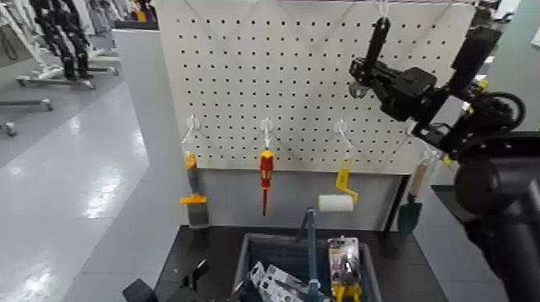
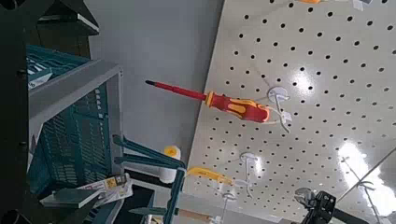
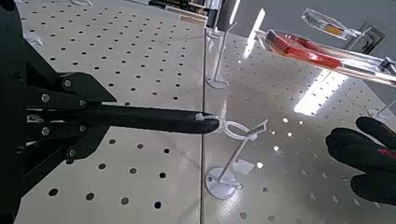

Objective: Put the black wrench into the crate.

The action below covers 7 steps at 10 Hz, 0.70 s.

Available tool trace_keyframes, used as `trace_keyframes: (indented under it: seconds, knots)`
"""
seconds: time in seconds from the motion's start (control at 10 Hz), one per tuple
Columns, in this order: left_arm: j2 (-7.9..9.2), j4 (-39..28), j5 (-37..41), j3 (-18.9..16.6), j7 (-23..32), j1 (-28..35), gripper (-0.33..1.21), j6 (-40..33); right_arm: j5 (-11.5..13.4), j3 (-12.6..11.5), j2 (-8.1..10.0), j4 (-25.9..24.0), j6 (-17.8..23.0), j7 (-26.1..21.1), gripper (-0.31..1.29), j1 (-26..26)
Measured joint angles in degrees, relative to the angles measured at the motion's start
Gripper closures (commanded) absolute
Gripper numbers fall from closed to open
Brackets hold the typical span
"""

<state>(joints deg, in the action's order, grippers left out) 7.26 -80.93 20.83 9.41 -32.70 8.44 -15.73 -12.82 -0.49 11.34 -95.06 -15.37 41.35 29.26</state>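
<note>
The pegboard fills the middle of the head view, with tools hung on white hooks along its lower rows. Below it, on the dark table, the crate is seen with its tall handle bar upright and packaged items lying inside.

The right gripper is raised high at the board's upper right. The wrench hangs there from a top hook, well above the crate and to its right. In the right wrist view the wrench is seen pinched at its shaft between the right gripper's black fingers, with its far end just beside a white hook. It cannot be told whether it has been lifted clear of its own hook.

The left gripper is parked low at the table's front, near the crate; it is spread open.

Left of the wrench, lower down, a screwdriver and a roller are hung.

The wrench is judged stiff and fairly heavy for its slim size, with smooth faces that may slip or pivot in a two-finger hold. A grip near mid-shaft is advised, so that swing is limited during the descent to the crate. The handle bar is to be cleared on release.
</note>
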Motion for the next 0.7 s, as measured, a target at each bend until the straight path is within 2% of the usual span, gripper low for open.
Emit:
trace_keyframes:
  seconds: [0.2,0.7]
  knots:
    - [0.04,-0.1,0.0,0.0,0.0,0.0,0.09,0.1,0.2,-0.3,0.11,-1.3,0.1,-0.6,1.22,-0.1]
    - [0.11,-0.1,0.0,0.0,0.0,-0.1,0.09,0.5,0.5,-0.2,0.04,-11.2,-0.4,-2.4,1.22,-2.1]
